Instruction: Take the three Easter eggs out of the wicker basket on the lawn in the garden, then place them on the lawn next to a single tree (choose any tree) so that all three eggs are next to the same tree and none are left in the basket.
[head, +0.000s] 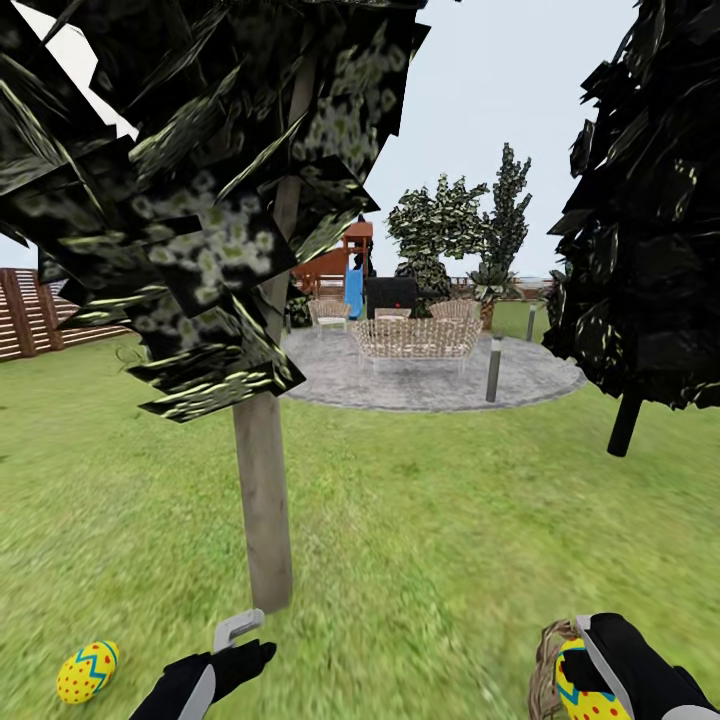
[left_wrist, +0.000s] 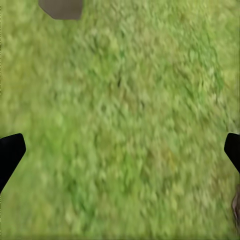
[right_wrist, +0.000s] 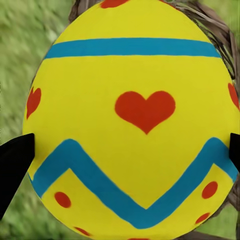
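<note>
Meanwhile, right gripper (head: 590, 665) clamped on egg (right_wrist: 132, 120) — left gripper (left_wrist: 120, 155) wide over lawn (left_wrist: 125, 100).

My right hand (head: 600, 670) runs off the head view's lower edge, so only part of the egg (head: 585, 690) in it shows. The wicker basket (head: 548, 665) behind is cut off too. In my right wrist view the egg hides nearly all the basket. My left hand's fingertips (left_wrist: 11, 152) barely enter at the edges, over blurred lawn (left_wrist: 120, 125).
</note>
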